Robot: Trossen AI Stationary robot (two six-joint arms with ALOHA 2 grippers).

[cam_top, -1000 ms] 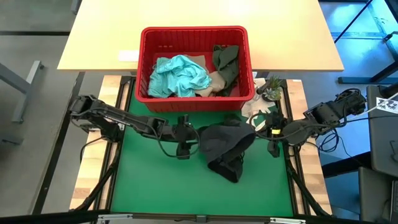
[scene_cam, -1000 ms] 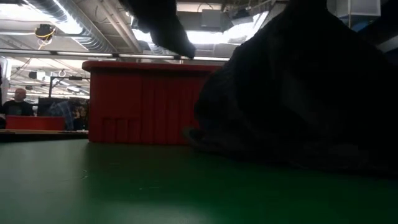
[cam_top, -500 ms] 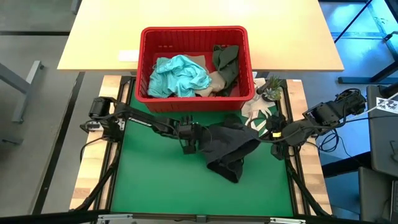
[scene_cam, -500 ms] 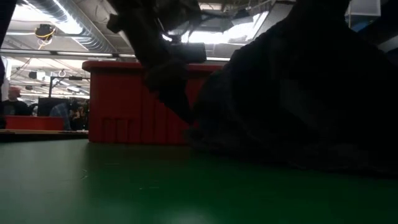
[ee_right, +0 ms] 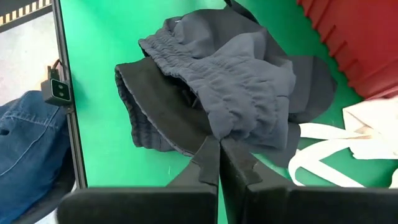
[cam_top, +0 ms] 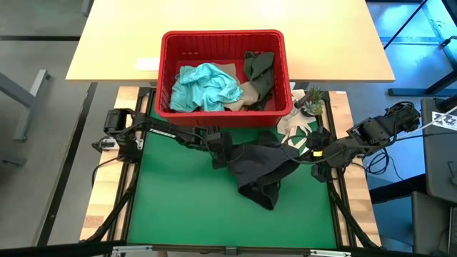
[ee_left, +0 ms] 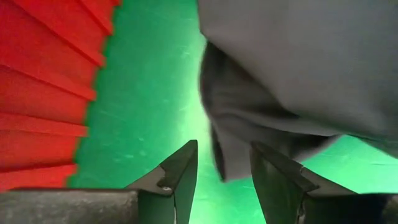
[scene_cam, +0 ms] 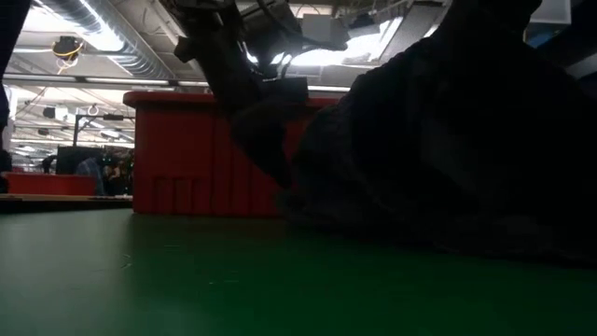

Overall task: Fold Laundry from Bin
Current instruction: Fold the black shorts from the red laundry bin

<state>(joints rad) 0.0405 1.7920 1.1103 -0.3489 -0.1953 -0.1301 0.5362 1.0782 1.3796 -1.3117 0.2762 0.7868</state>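
Workshop surroundings, bench and ceiling

Green mat (cam_top: 178, 207) covers the bench; a pale wooden tabletop (cam_top: 121, 50) adjoins grey floor (cam_top: 36, 43). Overhead, silver ducting (scene_cam: 103, 37) and bright ceiling lights (scene_cam: 322, 56).

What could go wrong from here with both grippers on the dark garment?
1. The left gripper straddles only a thin edge of the dark grey garment; its fingers look apart, so the hem may slip out as they close.
2. The right gripper, shut on the garment, sits beside the white bag; a pull might drag its handles.
3. The garment is bunched, so spreading may twist it.
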